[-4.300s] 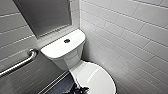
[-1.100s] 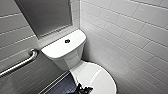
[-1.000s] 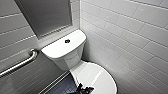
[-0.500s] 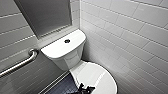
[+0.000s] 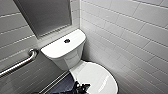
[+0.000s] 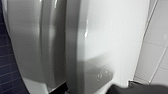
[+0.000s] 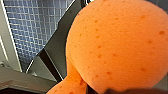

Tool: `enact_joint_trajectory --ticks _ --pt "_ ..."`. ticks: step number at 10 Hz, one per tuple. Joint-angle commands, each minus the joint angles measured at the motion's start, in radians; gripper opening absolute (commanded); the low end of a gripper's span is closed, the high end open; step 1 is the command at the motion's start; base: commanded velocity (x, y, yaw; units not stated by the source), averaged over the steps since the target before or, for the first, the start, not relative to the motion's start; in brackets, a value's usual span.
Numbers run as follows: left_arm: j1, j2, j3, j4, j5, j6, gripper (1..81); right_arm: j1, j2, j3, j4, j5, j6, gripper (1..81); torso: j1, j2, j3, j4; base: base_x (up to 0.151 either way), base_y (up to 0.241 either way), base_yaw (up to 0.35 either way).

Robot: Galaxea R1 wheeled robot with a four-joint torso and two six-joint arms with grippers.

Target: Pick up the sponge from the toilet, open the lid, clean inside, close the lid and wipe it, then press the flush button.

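Though the sponge (image 7: 120, 45) looms close, its smaller lobe is cut off.

You're in a restroom. See the white toilet (image 5: 70, 58), the tiled walls (image 5: 130, 37) and the metal grab bar (image 5: 17, 65).

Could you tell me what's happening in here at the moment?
The robot is working at a white toilet in a tiled corner. Its lid is down. The orange sponge hangs close in front of the right wrist camera, off the toilet, so the right arm appears to hold it. The left gripper is low by the lid's near edge. Nothing is touching the flush button on the tank.
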Motion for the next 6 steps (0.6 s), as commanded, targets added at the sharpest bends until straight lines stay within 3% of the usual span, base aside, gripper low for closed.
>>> enact_joint_trajectory --ticks 1,6 --pt "-0.168 -0.038 0.161 0.021 -0.075 0.003 81.1 -0.003 -0.014 0.000 -0.021 -0.079 0.000 1.0 0.000 0.000 0.000 0.000 0.000 0.000 0.000" --pt "-0.188 -0.087 0.271 0.020 -0.097 -0.026 81.1 0.001 -0.004 -0.011 -0.021 -0.082 -0.003 1.0 0.000 0.000 0.000 0.000 0.000 0.000 0.000"
